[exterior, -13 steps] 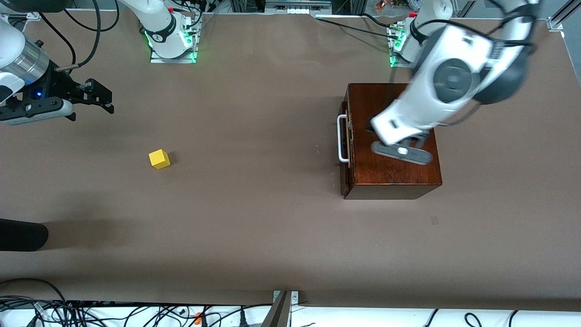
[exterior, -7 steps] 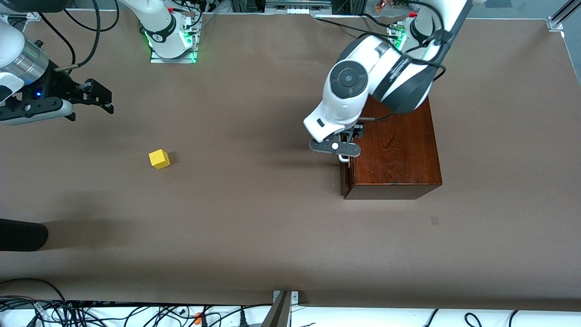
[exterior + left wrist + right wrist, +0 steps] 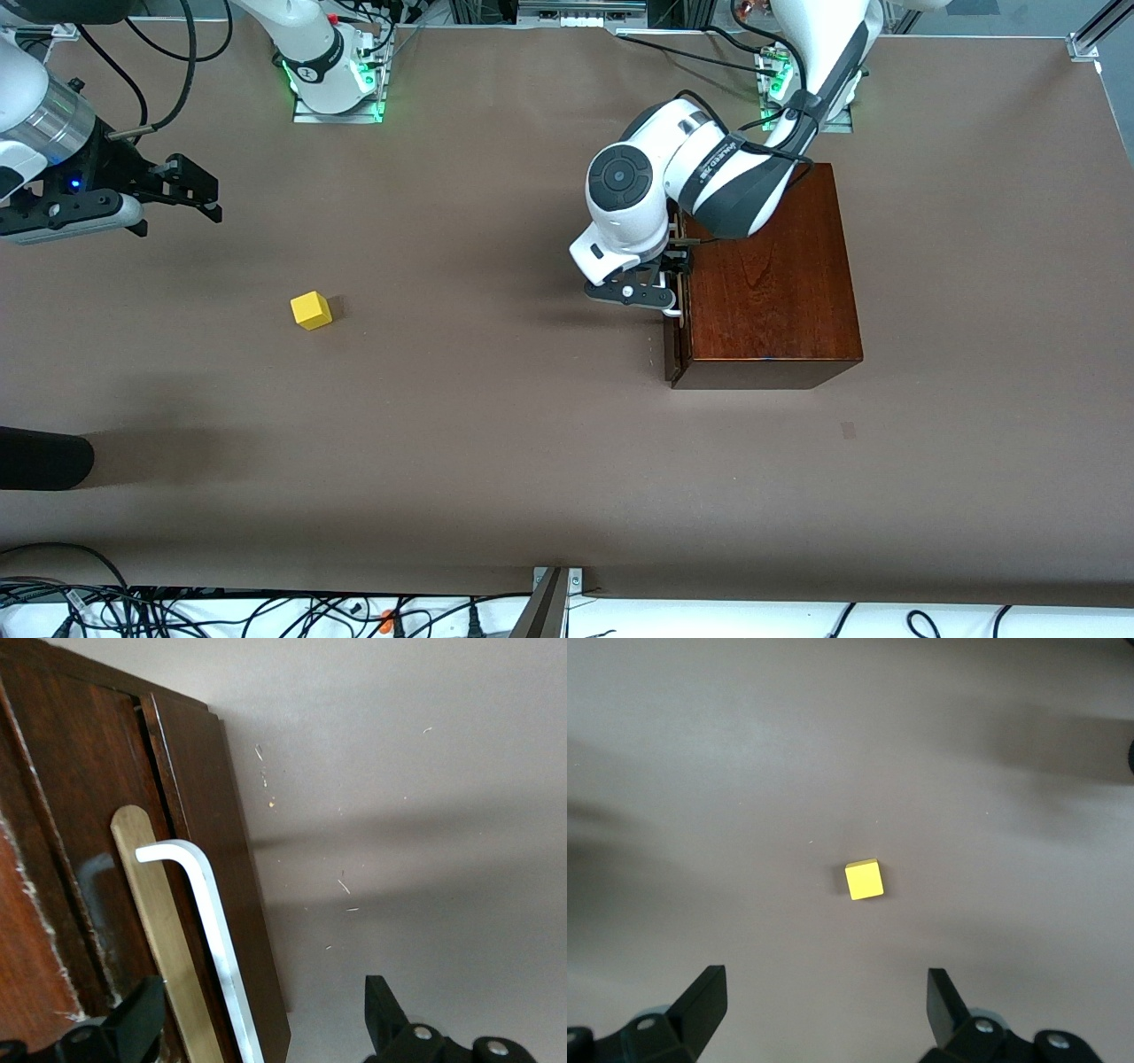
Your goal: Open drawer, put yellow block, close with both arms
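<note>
the dark reddish-brown wooden box (image 3: 766, 283) stands on the brown tabletop (image 3: 496, 425) toward the left arm's end, and its drawer (image 3: 208, 877), a dark-fronted sliding tray with a white u-shaped handle (image 3: 213, 930), sits pushed in, with only a narrow gap between its front and the box body. a pale brass-coloured strip (image 3: 164, 921) lies on the drawer front just beside the handle. the white jointed left arm (image 3: 700, 168) reaches down from its base over the top of the box, and its black two-finger left gripper (image 3: 666, 282) hangs right at the drawer front, at the handle. in the left wrist view its fingers (image 3: 137, 1023) stand well apart, one over the wooden front and the other over the bare tabletop, with the handle's bar running between them; neither is pressed against the bar. the small bright yellow cube, the yellow block (image 3: 311, 310), rests alone on the tabletop toward the right arm's end, well apart from the box and somewhat nearer the front camera than the handle. the white right arm (image 3: 35, 115) waits at its end of the tabletop, and its black right gripper (image 3: 190, 190) hangs in the air over bare tabletop, clear of the block. the right wrist view looks down on the block (image 3: 864, 880), with the two fingers (image 3: 700, 1001) spread wide and nothing between them.
</note>
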Controlling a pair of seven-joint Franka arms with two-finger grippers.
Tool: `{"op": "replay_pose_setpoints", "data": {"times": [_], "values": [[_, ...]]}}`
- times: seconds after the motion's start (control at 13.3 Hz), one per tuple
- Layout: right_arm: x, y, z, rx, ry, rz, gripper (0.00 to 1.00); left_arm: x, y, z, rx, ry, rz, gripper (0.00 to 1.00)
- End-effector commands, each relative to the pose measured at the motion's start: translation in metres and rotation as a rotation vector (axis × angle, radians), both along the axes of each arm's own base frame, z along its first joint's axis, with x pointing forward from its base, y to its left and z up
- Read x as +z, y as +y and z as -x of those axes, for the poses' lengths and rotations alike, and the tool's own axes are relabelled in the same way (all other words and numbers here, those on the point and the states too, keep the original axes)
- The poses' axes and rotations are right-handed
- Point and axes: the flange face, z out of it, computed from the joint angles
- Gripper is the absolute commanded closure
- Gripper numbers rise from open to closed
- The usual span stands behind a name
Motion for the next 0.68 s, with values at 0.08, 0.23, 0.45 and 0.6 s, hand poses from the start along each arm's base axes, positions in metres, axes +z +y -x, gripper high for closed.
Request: {"op": "replay_pose_setpoints", "data": {"times": [0.08, 0.23, 0.45, 0.6], "values": [[0.006, 0.001, -0.002, 0.007, -0.008, -0.005, 0.00, 0.002, -0.004, 0.007, 0.010, -0.028, -0.032, 0.00], [0.006, 0.001, -0.002, 0.007, -0.008, -0.005, 0.00, -0.006, 0.000, 0.007, 0.003, -0.030, -0.058, 0.00], [0.004, 0.001, 0.000, 0.007, 0.004, -0.004, 0.00, -0.017, 0.003, 0.008, 0.002, -0.028, -0.082, 0.00], [0.004, 0.001, -0.001, 0.007, 0.002, -0.004, 0.00, -0.019, 0.003, 0.008, 0.003, -0.026, -0.085, 0.00]]}}
